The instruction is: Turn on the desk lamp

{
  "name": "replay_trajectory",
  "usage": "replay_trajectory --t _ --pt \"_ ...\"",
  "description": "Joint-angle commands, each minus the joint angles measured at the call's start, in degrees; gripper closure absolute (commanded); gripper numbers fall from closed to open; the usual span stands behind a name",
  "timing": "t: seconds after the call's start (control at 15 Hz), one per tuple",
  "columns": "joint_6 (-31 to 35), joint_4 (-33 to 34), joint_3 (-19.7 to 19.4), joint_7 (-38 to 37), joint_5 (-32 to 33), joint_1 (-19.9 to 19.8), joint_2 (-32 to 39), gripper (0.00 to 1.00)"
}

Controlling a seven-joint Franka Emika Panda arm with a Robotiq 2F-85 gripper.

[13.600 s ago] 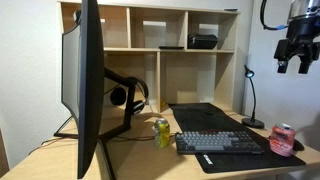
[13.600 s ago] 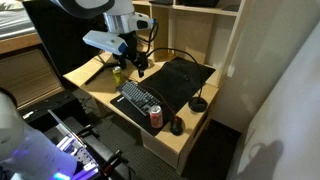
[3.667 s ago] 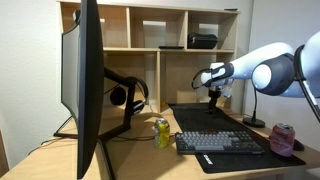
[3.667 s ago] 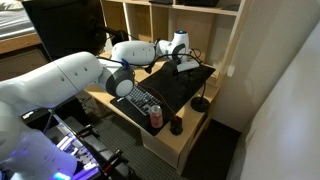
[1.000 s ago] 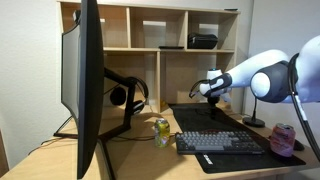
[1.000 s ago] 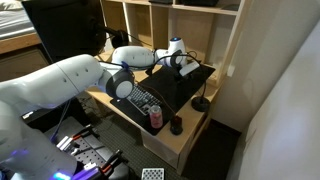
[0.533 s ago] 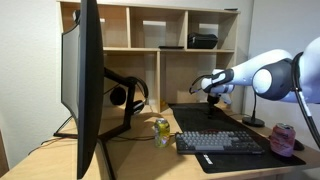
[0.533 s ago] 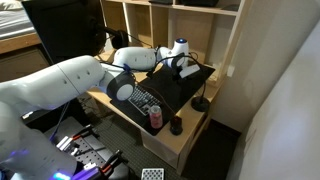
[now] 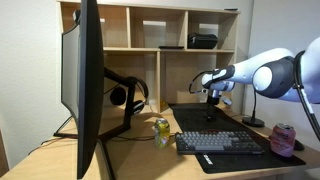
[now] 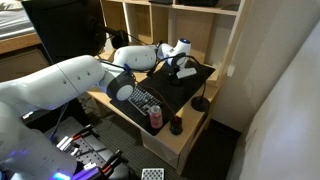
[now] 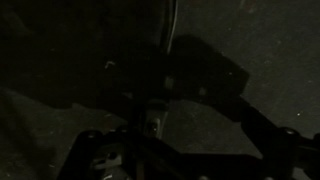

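The desk lamp [image 9: 250,98] is a slim black gooseneck with a round flat base, standing at the right end of the desk; it also shows in an exterior view [image 10: 200,103]. No light comes from it. My gripper [image 9: 213,95] hangs over the black desk mat [image 9: 205,112], to the left of the lamp and apart from it, and it shows in both exterior views [image 10: 185,64]. The wrist view is very dark. It shows only the dim mat and my two fingers [image 11: 170,150] spread at the lower edge, with a thin cable-like thing running down between them.
A big monitor [image 9: 88,80] stands at the left, with black headphones [image 9: 128,95] on a stand behind it. A green can [image 9: 161,131], a keyboard [image 9: 218,142] and a red can [image 9: 282,138] are at the front. A shelf unit [image 9: 170,50] backs the desk.
My gripper has moved well sideways and come down from high up to just over the mat. A white perforated thing has appeared at the bottom of one exterior view.
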State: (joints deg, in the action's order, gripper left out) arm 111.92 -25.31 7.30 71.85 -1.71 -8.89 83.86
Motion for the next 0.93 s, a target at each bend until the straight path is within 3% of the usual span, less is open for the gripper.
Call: replay_trajectory --t 0.0,0.13,0.4,0.47,0.53,0.6,0.67,0.87 --pt "-2.19 2.54 -0.60 -0.17 -0.88 0.30 1.11 0.00" --pt "-5.17 6.04 -0.26 -0.47 -0.92 0.39 2.82 0.00" --pt "-5.14 1.79 -0.24 1.05 -1.24 -0.12 0.28 0.00" --pt "-5.63 1.73 -0.19 1.48 -1.26 -0.16 0.31 0.06" --pt "-5.76 1.68 -0.37 1.40 -1.13 -0.13 0.32 0.24" --pt "-6.57 1.86 -0.22 1.62 -1.28 -0.26 0.31 0.08" --pt "-6.68 0.89 0.80 1.85 -0.64 -0.74 -0.12 0.03" --pt "-8.93 0.60 1.63 2.65 -1.17 -1.29 -0.62 0.00"
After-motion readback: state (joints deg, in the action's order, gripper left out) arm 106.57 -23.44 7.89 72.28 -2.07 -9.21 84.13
